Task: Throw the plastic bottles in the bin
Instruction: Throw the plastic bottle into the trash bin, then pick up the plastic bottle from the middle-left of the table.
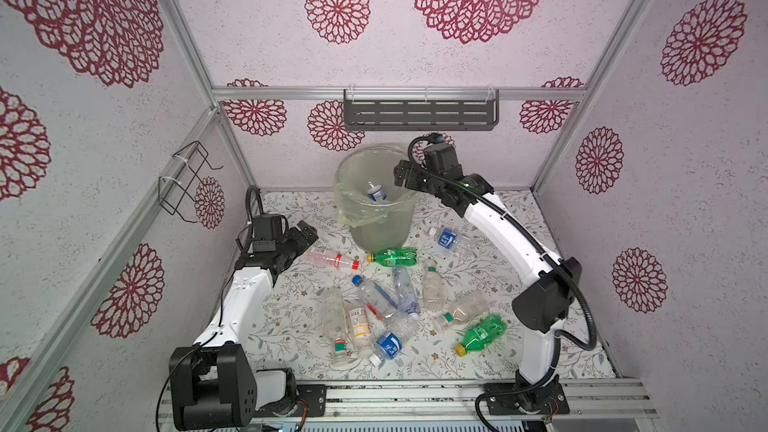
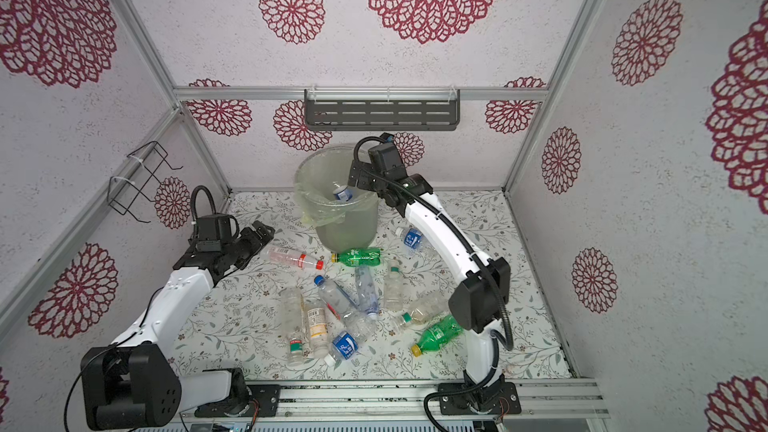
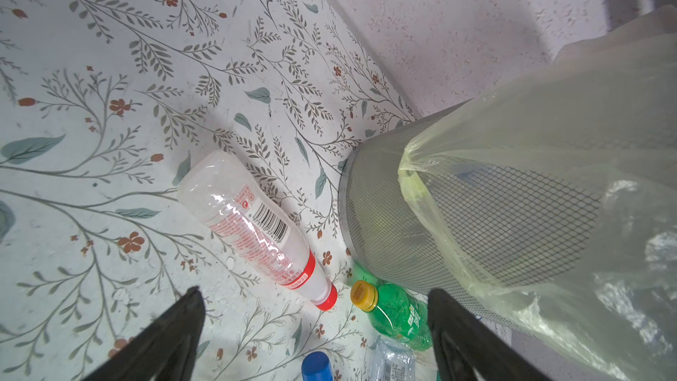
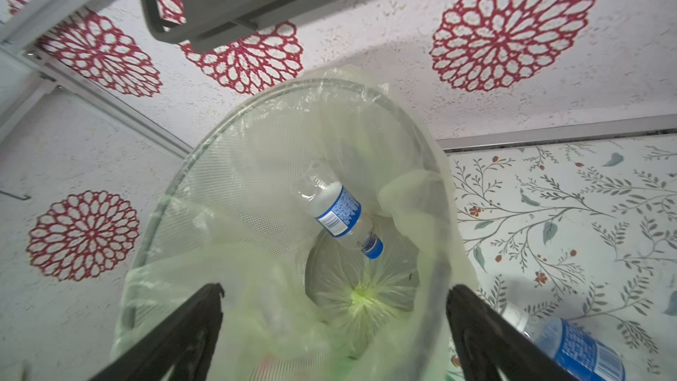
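- The floral surface [image 1: 286, 317] is littered. The plastic bottles [image 1: 374, 297] lie on their sides, most in an overlapping heap in the middle, with a few strays to the right.
- The bin [image 1: 386, 238] stands at the far edge, its bag [image 3: 549, 141] sagging over the rim. One blue-label bottle [image 4: 335, 210] is inside, cap down.
- A dark wall shelf [image 1: 419, 112] hangs on the far wall above the bin, so room for a high drop looks tight to me.
- Right fingers [image 4: 176, 331] are spread wide and empty over the bin's mouth.
- Left fingers [image 3: 165, 335] are open too, holding nothing, poised above the red-capped bottle [image 3: 256, 229] left of the bin.
- These bottles look empty: light, thin-walled, slick, apt to roll and dent. I'd pinch across the labelled belly, not the tapering neck.
- Watch the green bottle [image 3: 399, 313]. Its yellow cap lies just beside the red one at the bin's foot, crowding that end.
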{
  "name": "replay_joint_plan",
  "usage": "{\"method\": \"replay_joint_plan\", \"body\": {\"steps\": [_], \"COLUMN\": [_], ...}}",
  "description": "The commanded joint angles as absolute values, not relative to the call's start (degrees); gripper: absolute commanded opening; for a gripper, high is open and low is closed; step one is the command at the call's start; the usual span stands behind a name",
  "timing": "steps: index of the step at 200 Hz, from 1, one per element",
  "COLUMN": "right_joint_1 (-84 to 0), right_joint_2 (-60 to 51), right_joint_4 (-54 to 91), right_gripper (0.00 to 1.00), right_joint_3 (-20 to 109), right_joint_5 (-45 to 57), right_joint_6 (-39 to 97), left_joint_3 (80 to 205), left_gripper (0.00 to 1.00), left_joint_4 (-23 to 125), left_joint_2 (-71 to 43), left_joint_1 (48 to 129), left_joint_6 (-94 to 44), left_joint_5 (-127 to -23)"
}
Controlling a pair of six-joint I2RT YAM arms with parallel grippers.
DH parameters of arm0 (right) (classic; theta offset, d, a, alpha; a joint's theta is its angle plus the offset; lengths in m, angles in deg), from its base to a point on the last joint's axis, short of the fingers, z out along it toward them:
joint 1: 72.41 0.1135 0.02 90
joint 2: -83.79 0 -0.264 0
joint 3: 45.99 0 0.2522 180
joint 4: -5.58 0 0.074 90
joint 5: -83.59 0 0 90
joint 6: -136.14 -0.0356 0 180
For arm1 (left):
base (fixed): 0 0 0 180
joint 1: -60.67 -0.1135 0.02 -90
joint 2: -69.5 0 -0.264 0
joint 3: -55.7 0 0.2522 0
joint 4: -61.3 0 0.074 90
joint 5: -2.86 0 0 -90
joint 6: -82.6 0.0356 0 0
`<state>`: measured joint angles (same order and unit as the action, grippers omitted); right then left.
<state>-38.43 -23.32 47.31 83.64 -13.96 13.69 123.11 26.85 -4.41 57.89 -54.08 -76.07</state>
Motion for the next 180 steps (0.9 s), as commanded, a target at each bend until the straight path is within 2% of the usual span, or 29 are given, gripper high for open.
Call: {"method": "replay_joint_plan", "body": {"steps": [1, 37, 97, 135, 180], "right_joint_1": [-38.1, -38.1, -38.1, -38.2, -38.4], "right_joint_2": [-11.9, -0.9, 18.8, 25.4, 27.7], "right_joint_4": [39.0, 34.7, 30.0, 32.5, 37.6], "right_gripper": [0.99, 0.99, 0.99, 0.99, 0.99], "right_joint_3": [78.9, 62.0, 35.7, 27.5, 24.6], "right_joint_5": [-13.0, -11.0, -13.6, -16.1, -16.3], "right_joint_6": [14.6, 11.5, 10.3, 12.5, 13.0], "left_joint_3": [124.5, 126.0, 127.2, 127.5, 128.6], "left_gripper": [0.97, 0.97, 0.97, 0.97, 0.97], "left_joint_4": [26.1, 24.1, 22.4, 18.4, 13.1], "left_joint_2": [-2.5, -0.9, -2.2, -1.8, -0.2], "left_joint_1": [57.5, 57.7, 57.9, 60.0, 68.5], "left_joint_6": [-53.2, -50.6, -50.6, -54.0, -56.5], "left_joint_5": [-76.7, -78.5, -78.5, -83.2, -92.0]}}
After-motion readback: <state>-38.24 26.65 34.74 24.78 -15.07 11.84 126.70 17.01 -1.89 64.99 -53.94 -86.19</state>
